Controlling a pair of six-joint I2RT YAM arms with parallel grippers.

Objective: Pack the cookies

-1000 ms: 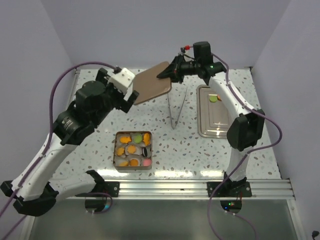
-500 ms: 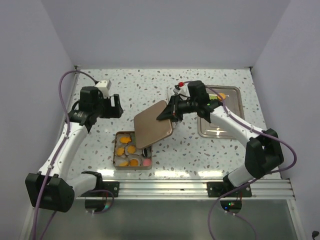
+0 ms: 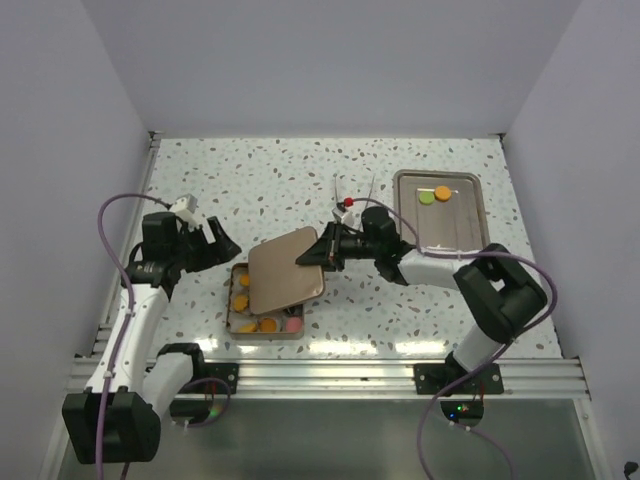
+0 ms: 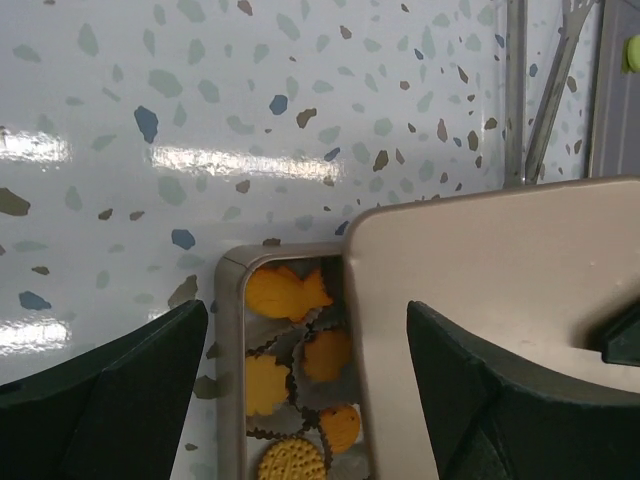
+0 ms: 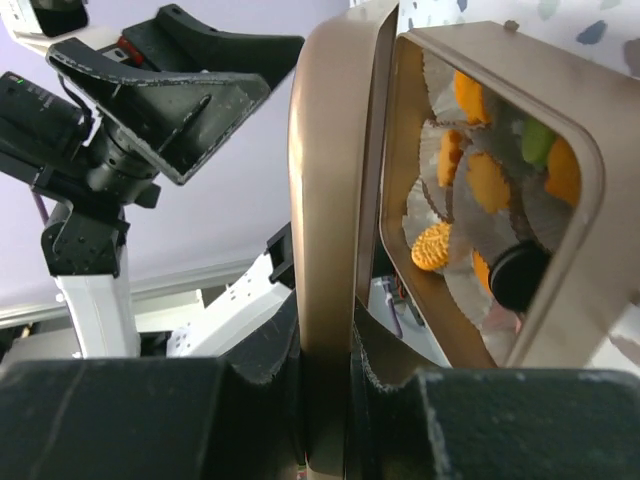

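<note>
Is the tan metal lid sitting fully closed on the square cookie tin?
No, the tan metal lid lies askew over the square tin, leaving orange cookies along its left and near edges uncovered.

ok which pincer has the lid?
The right pincer: it's shut on the edge of the lid, holding it over the tin. The left pincer is open and empty, beside the tin.

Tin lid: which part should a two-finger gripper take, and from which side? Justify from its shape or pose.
Its right edge, from the right, as the right gripper has it. The lid is a thin flat plate, pinchable only edge-on; its left side overhangs the open tin, so that side should stay clear.
</note>
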